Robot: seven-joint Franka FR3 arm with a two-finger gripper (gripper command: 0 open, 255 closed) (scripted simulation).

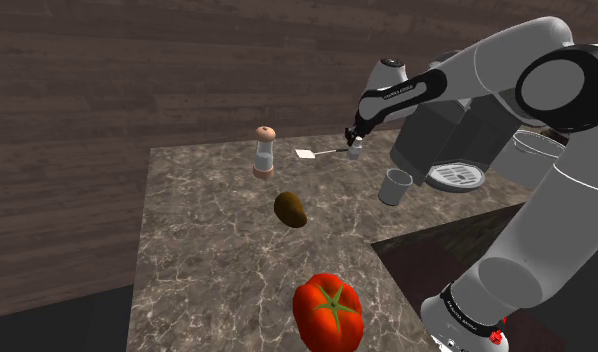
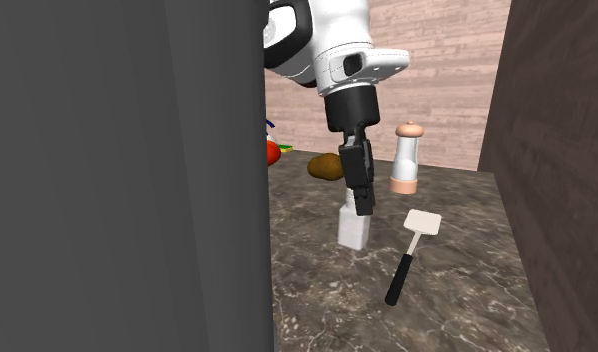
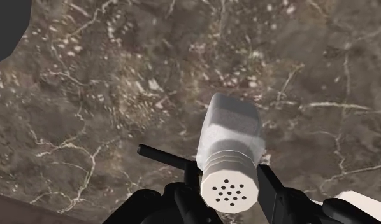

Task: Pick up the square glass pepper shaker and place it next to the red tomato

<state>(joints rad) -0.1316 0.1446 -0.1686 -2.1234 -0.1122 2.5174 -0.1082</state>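
White square shaker (image 3: 230, 137) is pinched at its cap by the gripper (image 2: 358, 203), upright on the counter's (image 1: 207, 250) far side, beside a spatula (image 2: 412, 250); the tomato (image 1: 328, 312) is seen well apart, near edge.

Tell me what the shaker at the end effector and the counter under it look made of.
Shaker: drawn plain matte white-grey and opaque, with a ribbed, perforated cap. Nothing see-through or glossy shows, so the material stays open. Counter: looks like dark brown marble or a similar stone, judging by the pale branching veins and mottled patches.
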